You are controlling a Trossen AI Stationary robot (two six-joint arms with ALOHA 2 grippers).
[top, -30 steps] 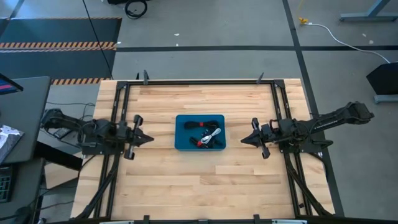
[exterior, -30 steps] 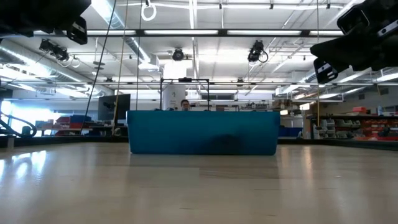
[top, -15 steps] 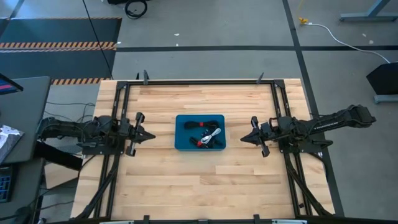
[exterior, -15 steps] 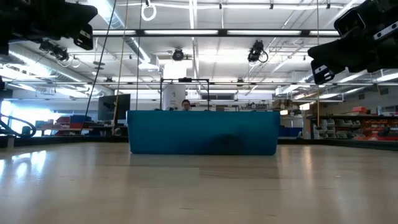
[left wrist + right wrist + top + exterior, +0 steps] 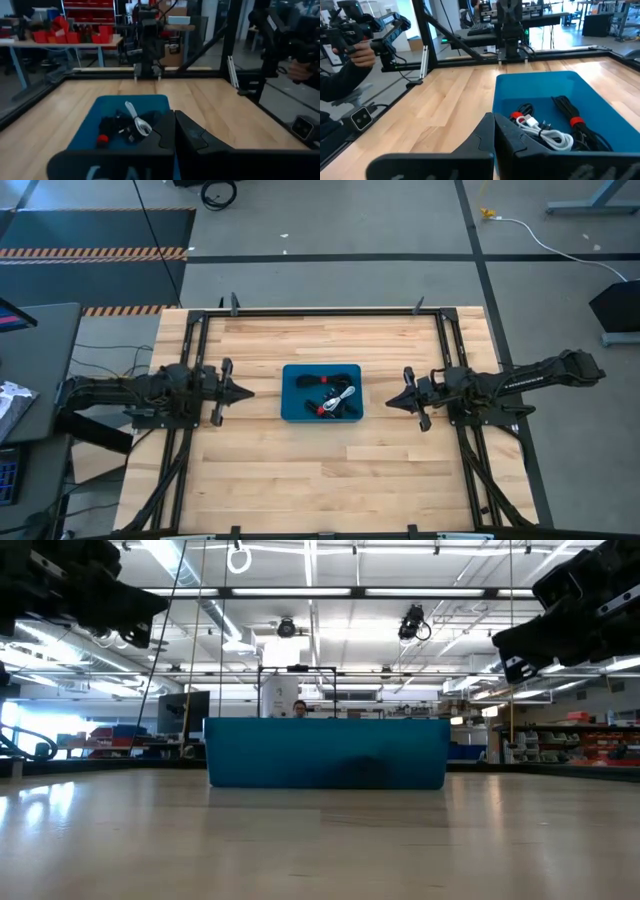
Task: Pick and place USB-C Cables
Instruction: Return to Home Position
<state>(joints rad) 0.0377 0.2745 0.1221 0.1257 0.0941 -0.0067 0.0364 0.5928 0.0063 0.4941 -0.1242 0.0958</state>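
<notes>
A blue tray (image 5: 289, 376) stands on the middle of the table; its near wall (image 5: 325, 752) fills the centre of the low view. The USB-C cables lie in it in a loose heap: black coils (image 5: 322, 383), two with red bands (image 5: 576, 121), and a white-grey one (image 5: 346, 394) (image 5: 138, 120) (image 5: 546, 133). My left gripper (image 5: 248, 392) hovers left of the tray, shut, pointing at it (image 5: 174, 120). My right gripper (image 5: 391, 404) hovers right of the tray, shut, also pointing at it (image 5: 493, 123). Both are above the table top.
Bare wooden table surrounds the tray on all sides. A black frame (image 5: 320, 311) runs along the table's far edge and sides. A person's hand (image 5: 361, 54) holds a device beyond the table. A long white cord with a yellow plug (image 5: 489, 215) lies on the floor.
My left gripper has moved toward the tray, rightward along the table, and stays shut. In the low view it has also come down a little. The right gripper has barely moved. The tray and cables have stayed where they were.
</notes>
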